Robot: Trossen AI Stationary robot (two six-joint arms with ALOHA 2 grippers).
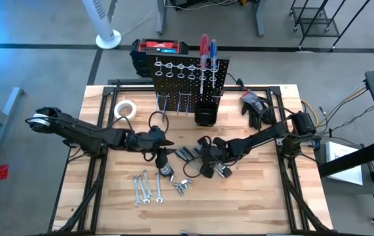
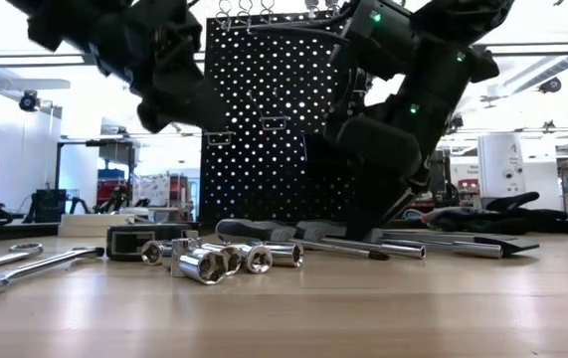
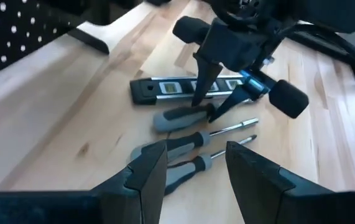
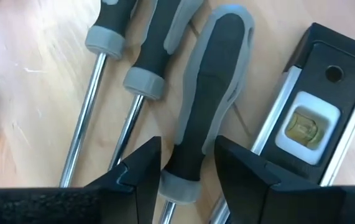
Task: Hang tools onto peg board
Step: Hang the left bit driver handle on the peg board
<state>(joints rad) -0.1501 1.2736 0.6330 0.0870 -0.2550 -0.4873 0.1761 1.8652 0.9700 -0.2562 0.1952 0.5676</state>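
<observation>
The black peg board [image 1: 190, 78] stands upright at the table's far side, with a red screwdriver [image 1: 204, 49] and a blue one [image 1: 213, 52] in its ring holders. Three black-and-grey screwdrivers lie flat at mid-table. My right gripper [image 4: 188, 171] points steeply down over one of them [image 4: 208, 106], one finger on each side of its handle, jaws apart. My left gripper [image 3: 197, 165] hovers open and empty just left of it, above the other two screwdrivers [image 3: 183, 144]. A small spirit level [image 3: 177, 89] lies beside them. My right gripper comes from above, slanting from the table's right, with its fingers [image 4: 137, 177] across the screwdriver handle's shaft end [image 4: 180, 180]. The handle fills the gap between them, and I cannot tell whether they touch it. The screwdriver lies flat on the table.
Silver wrenches [image 1: 146, 187] and sockets [image 2: 224, 261] lie near the front. A white tape roll [image 1: 126, 109] sits at far left and black gloves [image 1: 257, 105] at far right. A black bin [image 1: 206, 113] hangs low on the board, and a black-and-red case [image 1: 160, 49] stands behind it.
</observation>
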